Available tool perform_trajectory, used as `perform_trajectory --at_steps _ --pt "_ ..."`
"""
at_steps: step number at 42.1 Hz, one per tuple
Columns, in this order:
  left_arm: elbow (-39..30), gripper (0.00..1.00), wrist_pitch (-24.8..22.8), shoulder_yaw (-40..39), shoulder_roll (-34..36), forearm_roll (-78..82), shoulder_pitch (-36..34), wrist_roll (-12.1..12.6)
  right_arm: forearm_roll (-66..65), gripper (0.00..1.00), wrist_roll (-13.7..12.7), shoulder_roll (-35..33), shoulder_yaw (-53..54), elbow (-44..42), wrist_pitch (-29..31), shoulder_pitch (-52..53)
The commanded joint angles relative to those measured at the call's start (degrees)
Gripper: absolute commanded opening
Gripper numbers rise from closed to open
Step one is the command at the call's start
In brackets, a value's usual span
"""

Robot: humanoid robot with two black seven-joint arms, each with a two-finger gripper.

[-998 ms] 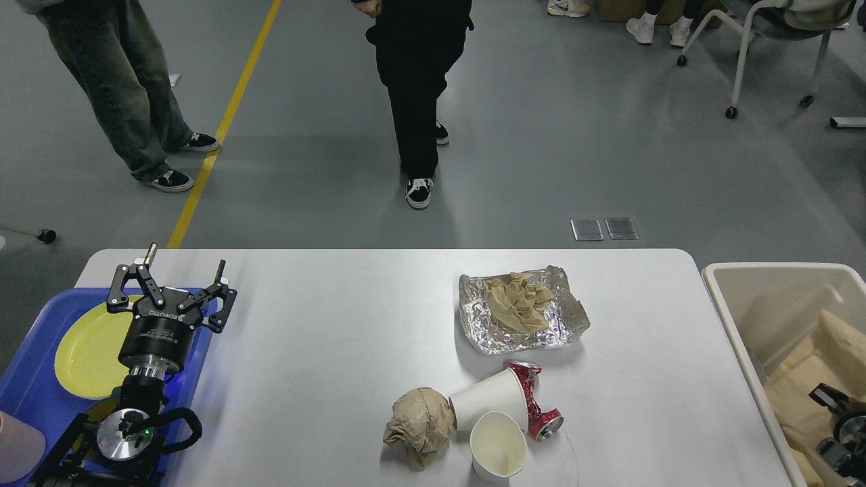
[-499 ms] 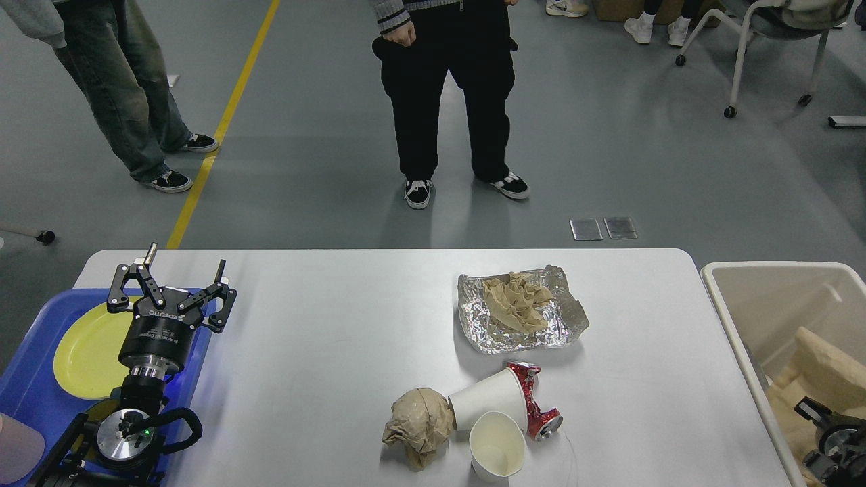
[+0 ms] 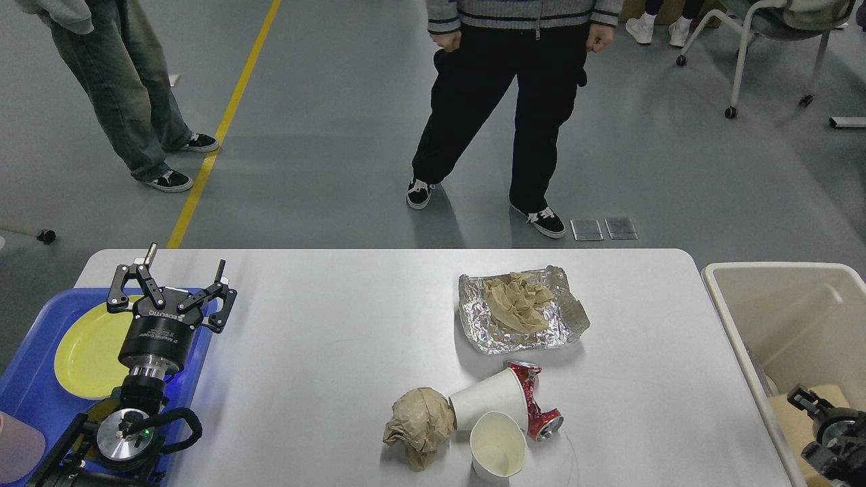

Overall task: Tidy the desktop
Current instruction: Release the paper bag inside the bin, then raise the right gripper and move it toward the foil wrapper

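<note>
While the left tool (image 3: 177, 279) hangs with its fingers spread wide and nothing between them, above the edge of a blue tray (image 3: 30, 379), the right tool (image 3: 822, 423) shows only as a dark end inside the cream bin (image 3: 734, 318), cut off by the frame, so I cannot tell whether it is apart or together; the desk (image 3: 325, 352) fills the lower middle of the view; on it lie two paper cups (image 3: 497, 446), one crushed red can (image 3: 538, 402), one brown paper ball (image 3: 419, 423) and one foil sheet (image 3: 521, 311) bearing a crumpled napkin; one yellow plate (image 3: 84, 352) sits in the tray, partly hidden by the arm.
</note>
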Motion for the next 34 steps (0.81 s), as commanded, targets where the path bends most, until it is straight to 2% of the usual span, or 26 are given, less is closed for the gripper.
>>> perform_trajectory --at_steps 1,9,15,20,27,33,34 --pt "0.00 0.96 -0.04 0.00 0.00 0.00 0.00 0.00 -0.01 1.00 0.00 -0.79 -0.20 2.28 0.26 1.61" --pt "0.00 0.96 -0.04 0.00 0.00 0.00 0.00 0.00 -1.59 1.00 0.00 -7.46 -2.57 13.87 1.57 11.00" --pt "0.00 0.96 -0.04 0.00 0.00 0.00 0.00 0.00 -3.00 1.00 -0.08 -10.98 -11.43 22.05 5.61 22.33" --pt "0.00 0.96 -0.04 0.00 0.00 0.00 0.00 0.09 -3.00 1.00 -0.09 -11.16 -22.68 29.44 12.73 36.22" --pt "0.00 0.96 -0.04 0.00 0.00 0.00 0.00 0.09 -3.08 1.00 -0.09 -10.72 -28.76 36.55 21.69 49.93" --pt "0.00 0.96 -0.04 0.00 0.00 0.00 0.00 0.09 -4.40 1.00 -0.08 -8.79 -34.29 43.23 32.23 62.67" --pt "0.00 0.96 -0.04 0.00 0.00 0.00 0.00 0.09 -4.49 1.00 -0.09 -7.40 -35.87 44.90 35.82 67.39"
